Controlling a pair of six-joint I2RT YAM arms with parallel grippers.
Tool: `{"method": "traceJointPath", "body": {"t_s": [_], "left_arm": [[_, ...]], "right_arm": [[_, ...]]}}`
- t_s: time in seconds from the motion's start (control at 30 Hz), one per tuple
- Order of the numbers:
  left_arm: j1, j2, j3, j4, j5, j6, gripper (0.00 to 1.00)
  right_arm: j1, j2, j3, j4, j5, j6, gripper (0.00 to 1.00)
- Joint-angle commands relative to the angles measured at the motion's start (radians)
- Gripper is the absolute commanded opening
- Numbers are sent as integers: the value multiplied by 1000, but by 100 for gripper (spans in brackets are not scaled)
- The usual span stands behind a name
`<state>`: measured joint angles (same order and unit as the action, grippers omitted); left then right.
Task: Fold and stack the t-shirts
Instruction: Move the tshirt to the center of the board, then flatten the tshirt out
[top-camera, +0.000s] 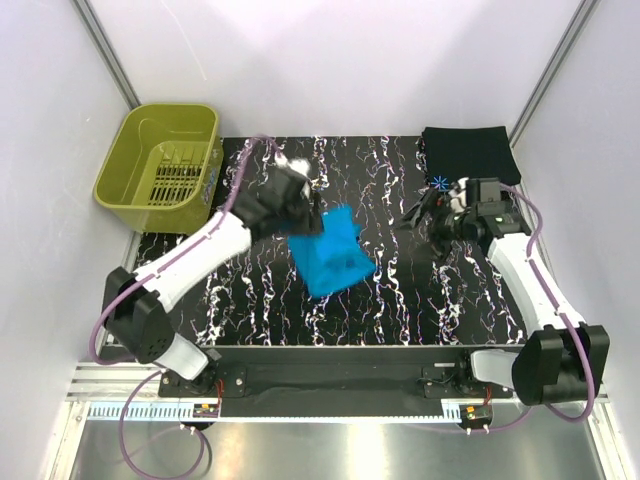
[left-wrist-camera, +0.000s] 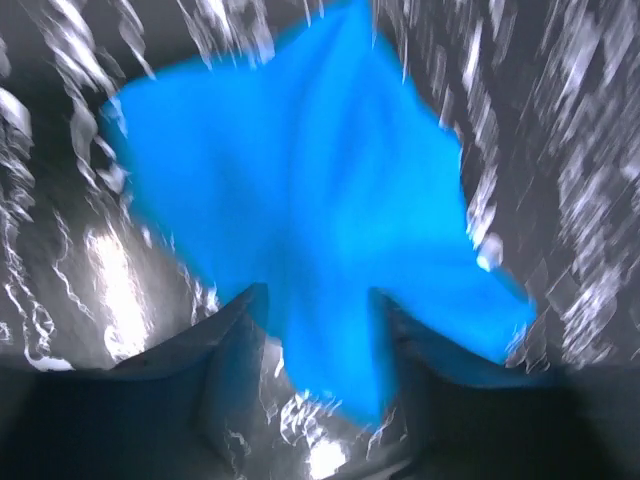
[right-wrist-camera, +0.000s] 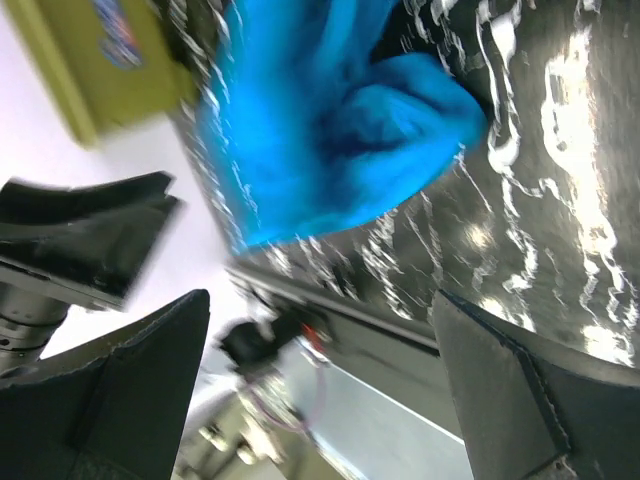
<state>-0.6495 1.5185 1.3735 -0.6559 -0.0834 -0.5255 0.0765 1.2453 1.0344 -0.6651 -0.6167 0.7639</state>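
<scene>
The left pincer (left-wrist-camera: 318, 310) is narrow, its two fingers partly apart and holding nothing, above the turquoise t-shirt (left-wrist-camera: 300, 180). The cloth lies beneath and ahead of the fingers in a crumpled, unfolded bunch over the black, white-veined worktop (top-camera: 400, 290). The wrist view is smeared with blur, so no seams or tags can be made out on the shirt.

The right pincer (right-wrist-camera: 320, 300) is spread wide with nothing between its fingers. It stands apart from the turquoise shirt, which lies ahead of its fingers.

Just beyond the right pincer, towards the far right corner, the black t-shirt (top-camera: 468, 155) lies flat and folded. Its small blue-white starburst mark (top-camera: 440, 183) is at the near corner, close beside the pincer.

Farthest out, beyond and to the left of the left pincer, the olive-green basket (top-camera: 160, 155) sits at the worktop's far left corner. A small label (right-wrist-camera: 120, 25) shows on its wall, too blurred to read.
</scene>
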Motion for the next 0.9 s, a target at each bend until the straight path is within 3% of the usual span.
{"method": "traceJointPath", "body": {"t_s": [0.0, 0.07, 0.13, 0.17, 0.23, 0.27, 0.33, 0.47, 0.67, 0.87], "left_arm": [[-47, -121, -118, 38, 28, 88, 80], [-32, -176, -181, 36, 60, 107, 88], [14, -199, -224, 35, 95, 113, 87], [55, -201, -235, 32, 120, 108, 81], [106, -187, -267, 50, 175, 87, 73], [152, -173, -272, 67, 268, 85, 68], [181, -89, -245, 102, 371, 102, 59], [182, 87, -165, 107, 477, 114, 61], [191, 101, -129, 127, 479, 101, 59], [232, 83, -146, 127, 519, 76, 59]], "right_arm": [[71, 18, -27, -30, 40, -132, 100], [107, 46, -30, -28, 61, -175, 100], [155, 104, -14, -1, 66, -210, 100], [166, 159, -10, 18, 60, -213, 100], [187, 222, 9, 91, 10, -218, 91], [189, 258, 21, 108, 0, -222, 75], [190, 359, 90, 122, 8, -256, 63], [190, 558, 216, 130, 17, -308, 66], [190, 710, 323, 137, 31, -396, 66], [198, 790, 378, 186, -75, -414, 50]]}}
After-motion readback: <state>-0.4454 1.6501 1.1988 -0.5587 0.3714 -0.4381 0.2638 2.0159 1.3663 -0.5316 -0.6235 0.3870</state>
